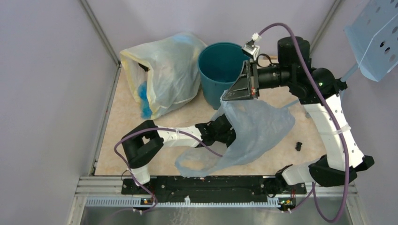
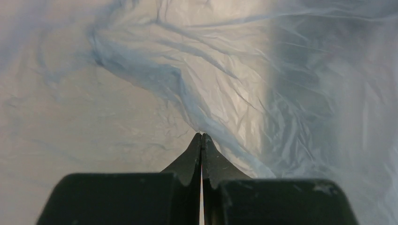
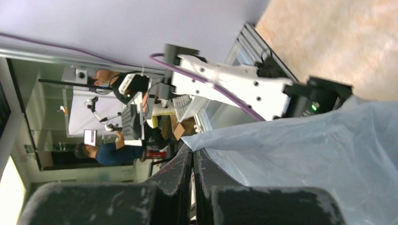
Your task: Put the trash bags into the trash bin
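The bag (image 1: 256,129) hangs just in front of the bin (image 1: 219,70), outside it, with its lower end trailing on the counter (image 1: 117,126). The right jaws are clenched on its top edge near the bin's rim. The left jaws are shut on nothing lower down, inside the bag's opening. A yellow bag (image 1: 164,75) lies against the bin's left side.

The bag (image 1: 256,129) is thin, crinkly, translucent pale-blue plastic. It is outside the bin (image 1: 220,70), its top raised just beside the bin's near rim and its lower end trailing on the worktop (image 1: 122,122). The bin is round, dark teal and smooth-walled, standing upright with its mouth open.
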Action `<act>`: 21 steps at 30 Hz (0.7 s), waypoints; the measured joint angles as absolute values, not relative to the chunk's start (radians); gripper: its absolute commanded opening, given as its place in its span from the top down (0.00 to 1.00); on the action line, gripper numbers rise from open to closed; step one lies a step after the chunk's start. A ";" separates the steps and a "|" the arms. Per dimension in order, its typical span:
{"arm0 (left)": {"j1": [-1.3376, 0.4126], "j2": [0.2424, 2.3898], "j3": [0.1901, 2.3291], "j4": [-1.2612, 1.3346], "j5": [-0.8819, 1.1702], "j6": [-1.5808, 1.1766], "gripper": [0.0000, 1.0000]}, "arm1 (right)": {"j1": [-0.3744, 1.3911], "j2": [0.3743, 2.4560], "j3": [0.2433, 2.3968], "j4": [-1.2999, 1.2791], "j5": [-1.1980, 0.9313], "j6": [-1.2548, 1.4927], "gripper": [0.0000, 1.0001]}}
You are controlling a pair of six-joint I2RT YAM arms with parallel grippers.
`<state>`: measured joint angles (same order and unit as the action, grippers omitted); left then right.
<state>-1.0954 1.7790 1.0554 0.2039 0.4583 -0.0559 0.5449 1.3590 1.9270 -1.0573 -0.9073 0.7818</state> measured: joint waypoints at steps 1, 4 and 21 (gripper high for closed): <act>-1.095 1.786 1.060 0.174 0.459 -0.058 1.00 | 0.545 1.366 1.962 -1.042 -0.908 0.791 1.00; -1.096 1.797 1.093 0.052 0.460 -0.056 1.00 | 0.545 1.380 2.035 -1.010 -0.910 0.810 1.00; -1.084 1.810 1.162 -0.580 0.399 -0.018 1.00 | 0.354 1.403 2.129 -0.965 -0.931 0.836 1.00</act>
<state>-1.0843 1.8095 1.1622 -0.5804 0.3988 -0.0177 0.3538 1.4029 2.1288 -0.9649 -0.9306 0.8360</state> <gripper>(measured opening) 0.003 0.004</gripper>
